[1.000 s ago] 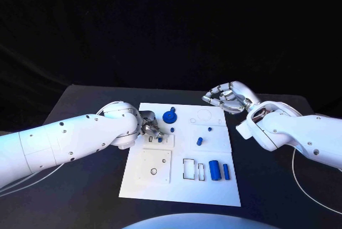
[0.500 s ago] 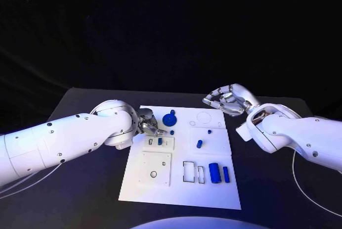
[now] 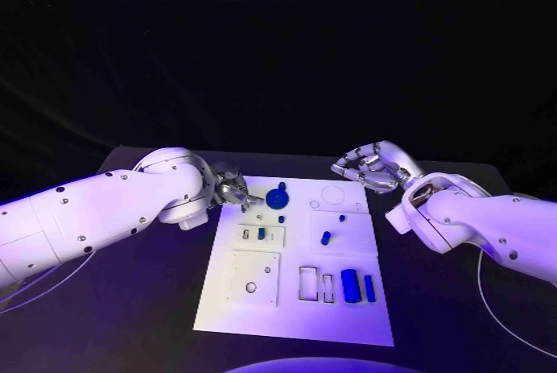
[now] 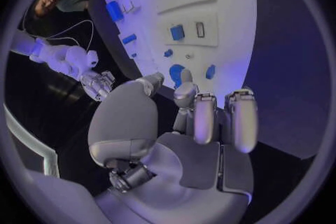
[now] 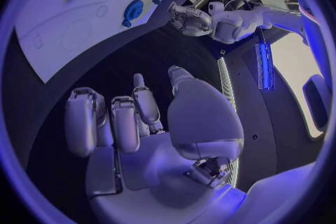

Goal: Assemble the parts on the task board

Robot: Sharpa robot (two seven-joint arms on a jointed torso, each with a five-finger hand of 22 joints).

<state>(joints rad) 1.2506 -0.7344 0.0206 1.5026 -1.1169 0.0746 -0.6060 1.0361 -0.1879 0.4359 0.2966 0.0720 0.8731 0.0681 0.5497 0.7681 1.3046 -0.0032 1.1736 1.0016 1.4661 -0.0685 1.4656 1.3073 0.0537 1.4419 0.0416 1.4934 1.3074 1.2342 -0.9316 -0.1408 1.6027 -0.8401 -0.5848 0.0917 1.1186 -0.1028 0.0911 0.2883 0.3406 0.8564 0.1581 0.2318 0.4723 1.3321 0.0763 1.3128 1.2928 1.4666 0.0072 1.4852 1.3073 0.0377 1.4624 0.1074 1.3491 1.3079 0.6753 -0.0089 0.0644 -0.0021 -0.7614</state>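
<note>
just beside left robot hand point(image 3: 236, 193), round blue part point(image 3: 278, 196)

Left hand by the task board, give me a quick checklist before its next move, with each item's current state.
1. Left hand holds nothing: ok, the left wrist view shows its fingers empty.
2. Left hand near the round blue part: ok, beside it, not touching.
3. Right hand off the task board: ok, beyond its far corner.
4. Right hand empty: ok.
5. Long blue parts lying loose: ok.
6. Round part seated: cannot tell.
</note>
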